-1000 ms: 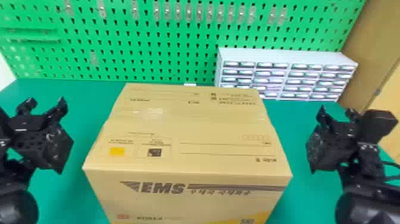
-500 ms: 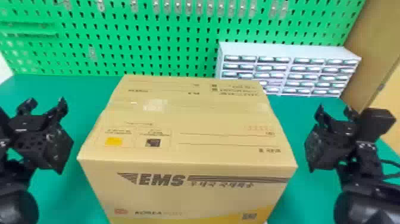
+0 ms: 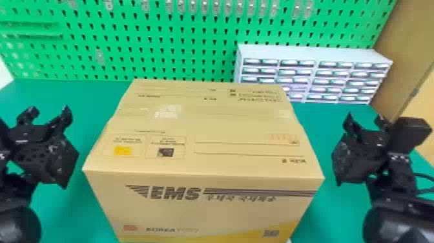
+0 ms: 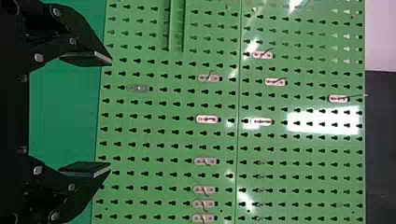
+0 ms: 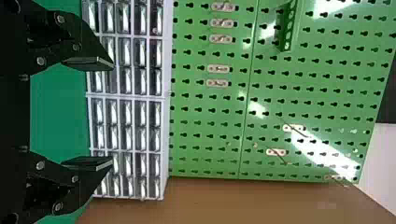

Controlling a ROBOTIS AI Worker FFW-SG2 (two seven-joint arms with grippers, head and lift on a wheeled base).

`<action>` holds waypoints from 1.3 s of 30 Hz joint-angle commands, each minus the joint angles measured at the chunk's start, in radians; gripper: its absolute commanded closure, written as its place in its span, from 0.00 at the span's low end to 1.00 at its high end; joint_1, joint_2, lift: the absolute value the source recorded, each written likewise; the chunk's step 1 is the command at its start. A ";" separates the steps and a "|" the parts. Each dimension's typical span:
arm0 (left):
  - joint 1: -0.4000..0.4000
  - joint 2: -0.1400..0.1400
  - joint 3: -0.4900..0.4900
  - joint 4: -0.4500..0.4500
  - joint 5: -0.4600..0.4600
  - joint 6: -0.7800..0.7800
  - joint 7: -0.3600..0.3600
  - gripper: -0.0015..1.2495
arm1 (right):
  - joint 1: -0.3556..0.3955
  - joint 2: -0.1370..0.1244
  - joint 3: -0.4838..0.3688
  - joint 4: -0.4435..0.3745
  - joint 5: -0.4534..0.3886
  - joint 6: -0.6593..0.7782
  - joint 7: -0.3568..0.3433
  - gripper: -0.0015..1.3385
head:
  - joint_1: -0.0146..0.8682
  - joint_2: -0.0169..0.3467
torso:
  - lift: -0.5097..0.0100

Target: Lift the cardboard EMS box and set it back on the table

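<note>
Standing between two wide-open grippers, the cardboard EMS box [image 3: 206, 168] is seemingly resting on the green table [image 3: 58, 93].
Uneven side pressure could be tilting it, weak contact letting it slip. Head view is revealing the gaps beside it; wrist views are looking past it to the green pegboard [image 4: 154, 112] and, at right, the drawer cabinet [image 5: 128, 96]. Left gripper [image 3: 50, 109] and right gripper [image 3: 365, 116] are gaping, gripping nothing.
</note>
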 commanded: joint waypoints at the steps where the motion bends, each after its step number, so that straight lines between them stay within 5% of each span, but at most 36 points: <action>1: -0.001 0.000 -0.003 0.004 -0.022 -0.020 0.000 0.36 | -0.002 -0.037 0.044 0.091 -0.061 -0.129 0.001 0.40 | 0.78 0.01 | 0.80; 5: -0.009 0.000 -0.017 0.033 -0.016 -0.037 0.000 0.36 | -0.006 -0.057 0.071 0.138 -0.087 -0.151 0.001 0.40 | 0.78 0.01 | 0.80; 23: -0.015 0.000 -0.052 0.056 -0.016 -0.043 -0.002 0.36 | -0.072 -0.047 0.123 0.260 -0.090 -0.217 0.001 0.40 | 0.78 0.01 | 0.80; 33: -0.029 0.000 -0.100 0.056 -0.008 -0.040 0.000 0.36 | -0.143 0.024 0.166 0.386 -0.092 -0.327 -0.002 0.40 | 0.78 0.01 | 0.80; 39: -0.040 0.000 -0.134 0.058 0.000 -0.040 0.000 0.36 | -0.178 0.028 0.179 0.435 -0.053 -0.373 -0.008 0.40 | 0.78 0.01 | 0.80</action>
